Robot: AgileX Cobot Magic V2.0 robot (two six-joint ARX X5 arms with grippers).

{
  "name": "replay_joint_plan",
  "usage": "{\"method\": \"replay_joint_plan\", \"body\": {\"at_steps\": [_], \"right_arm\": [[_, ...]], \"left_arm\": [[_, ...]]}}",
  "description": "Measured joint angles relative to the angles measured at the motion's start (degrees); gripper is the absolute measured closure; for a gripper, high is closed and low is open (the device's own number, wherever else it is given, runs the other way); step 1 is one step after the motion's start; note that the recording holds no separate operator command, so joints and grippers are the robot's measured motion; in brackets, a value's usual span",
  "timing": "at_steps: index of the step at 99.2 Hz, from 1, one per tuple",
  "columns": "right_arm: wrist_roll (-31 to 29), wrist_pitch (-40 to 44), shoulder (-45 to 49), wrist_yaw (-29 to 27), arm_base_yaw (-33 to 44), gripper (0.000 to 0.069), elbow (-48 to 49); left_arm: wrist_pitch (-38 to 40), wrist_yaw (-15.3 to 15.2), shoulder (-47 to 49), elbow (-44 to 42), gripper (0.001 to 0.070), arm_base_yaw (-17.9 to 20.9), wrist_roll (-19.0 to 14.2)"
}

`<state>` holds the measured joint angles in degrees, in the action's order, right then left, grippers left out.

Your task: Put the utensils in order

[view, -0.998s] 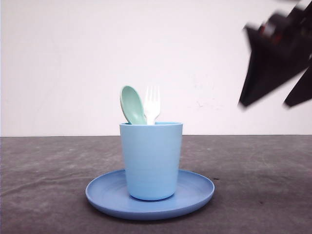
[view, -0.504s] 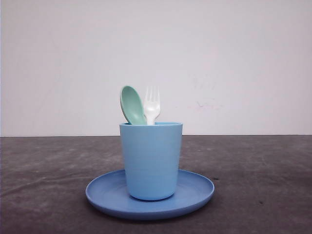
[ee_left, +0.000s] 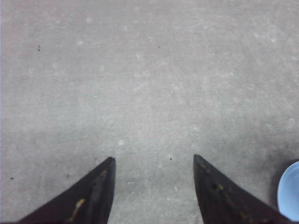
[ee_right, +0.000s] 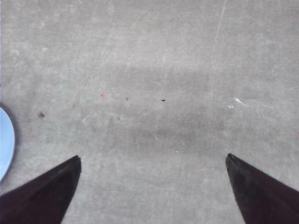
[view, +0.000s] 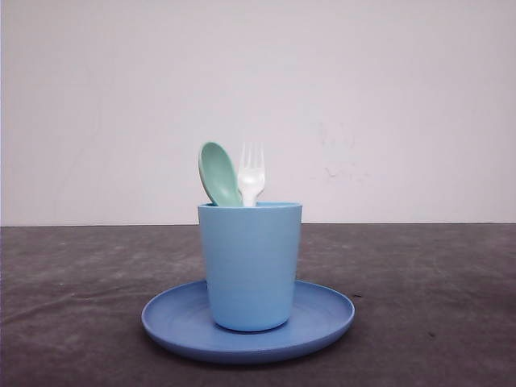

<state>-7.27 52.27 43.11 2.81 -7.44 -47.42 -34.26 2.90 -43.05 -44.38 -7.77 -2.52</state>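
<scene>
In the front view a mint-green spoon [view: 218,173] and a white fork [view: 251,172] stand upright side by side in a light blue cup [view: 250,264], heads above the rim. The cup sits in the middle of a round blue plate [view: 322,319]. My left gripper [ee_left: 154,159] is open over bare grey table, nothing between its fingers, with the plate's edge [ee_left: 288,192] off to one side. Open too, my right gripper [ee_right: 153,158] hangs over bare table, with the plate's rim [ee_right: 5,148] at the frame's side.
The dark grey table [view: 435,298] stretches to both sides of the plate, and a plain white wall [view: 387,105] stands behind it.
A second ago the right arm was a dark blur at the upper right of the front view; it has since left that view. Cup, plate and utensils have not moved.
</scene>
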Motion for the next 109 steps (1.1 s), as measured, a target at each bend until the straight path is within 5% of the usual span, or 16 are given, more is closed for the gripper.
{"method": "replay_joint_plan", "body": {"at_steps": [13,24,76,92,109], "right_arm": [[0.1,-0.1,0.0,0.0,0.0,0.0521,0.0],[0.2,-0.5,0.0,0.0,0.0,0.0649,0.0],[0.2,-5.2,0.0,0.0,0.0,0.0677,0.0],[0.2,-7.5,0.0,0.0,0.0,0.0677,0.0],[0.2,-9.7,0.0,0.0,0.0,0.0677,0.0]], "left_arm": [[0.0,0.0,0.0,0.0,0.0647,0.0,0.0],[-0.7,0.0,0.0,0.0,0.0681,0.0,0.0],[-0.7,0.0,0.0,0.0,0.0684,0.0,0.0],[-0.5,-2.8,3.2,1.0,0.0683,0.9,0.4],[9.6,-2.9,13.0,10.9,0.0685,2.2,0.4]]}}
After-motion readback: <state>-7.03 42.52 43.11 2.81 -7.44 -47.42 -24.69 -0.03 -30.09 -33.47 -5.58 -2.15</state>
